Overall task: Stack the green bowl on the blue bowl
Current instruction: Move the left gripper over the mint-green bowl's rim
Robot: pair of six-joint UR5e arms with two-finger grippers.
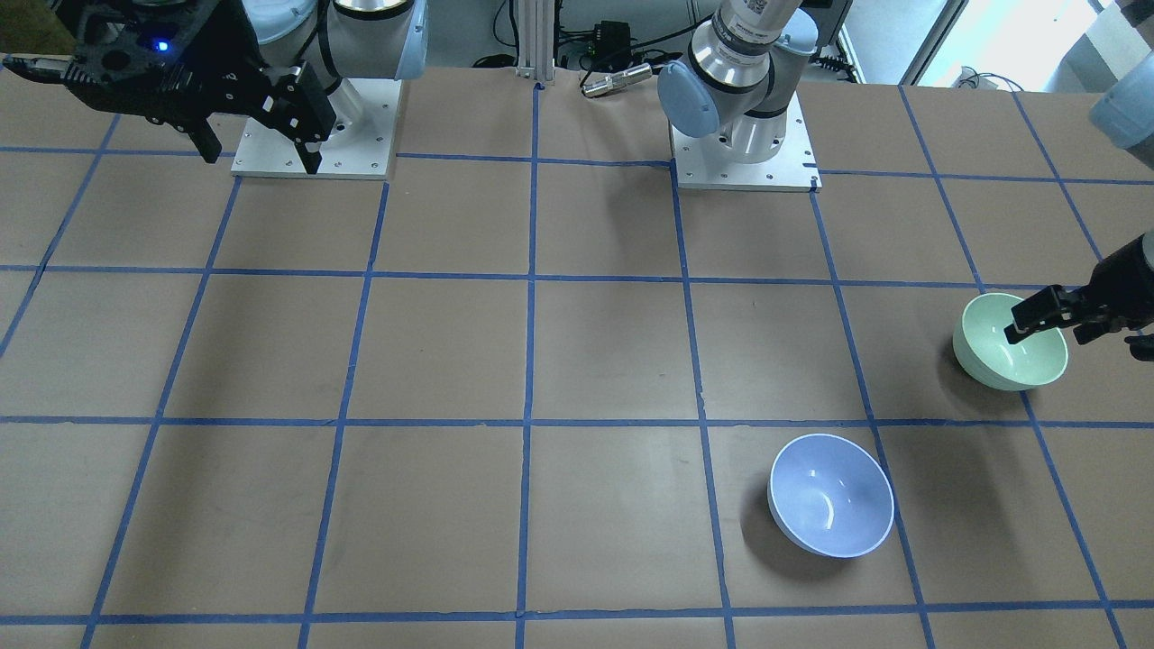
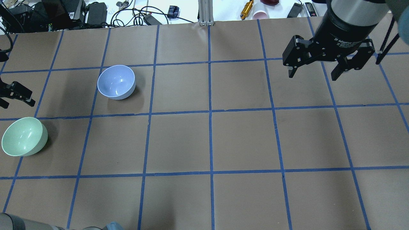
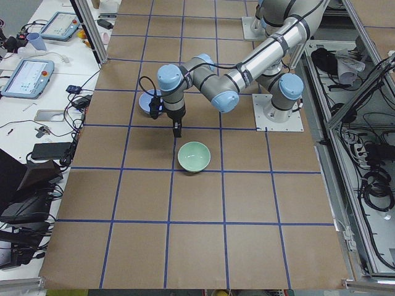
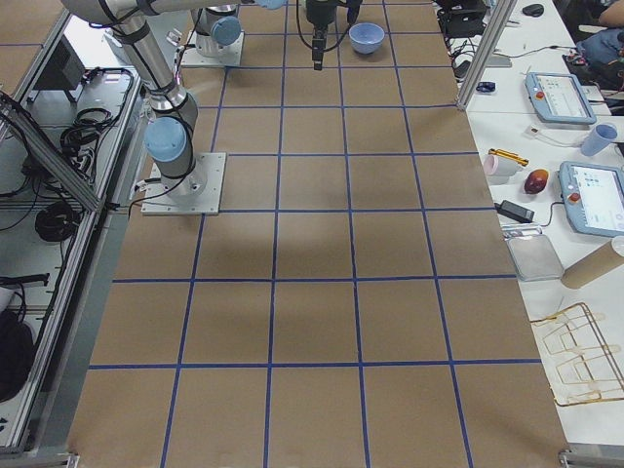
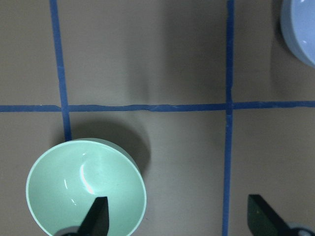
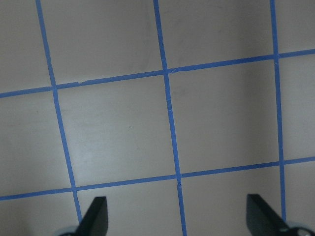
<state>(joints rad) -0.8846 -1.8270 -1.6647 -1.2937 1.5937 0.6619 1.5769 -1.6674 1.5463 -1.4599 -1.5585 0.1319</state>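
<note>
The green bowl (image 1: 1010, 347) stands upright near the table's left end; it also shows in the overhead view (image 2: 24, 136) and the left wrist view (image 5: 86, 187). The blue bowl (image 1: 829, 496) stands upright about one grid square away (image 2: 116, 82), apart from the green bowl, and its edge shows in the left wrist view (image 5: 300, 29). My left gripper (image 5: 179, 221) is open and empty above the green bowl's rim (image 1: 1077, 333), one finger over the bowl's inside. My right gripper (image 2: 313, 75) is open and empty, raised over the table's far right part (image 6: 179, 221).
The brown table (image 2: 211, 140) carries a blue tape grid. Two arm base plates (image 1: 315, 135) (image 1: 744, 158) sit at the robot's edge. Cables, power bricks and a pink cup (image 2: 260, 14) lie beyond the far edge.
</note>
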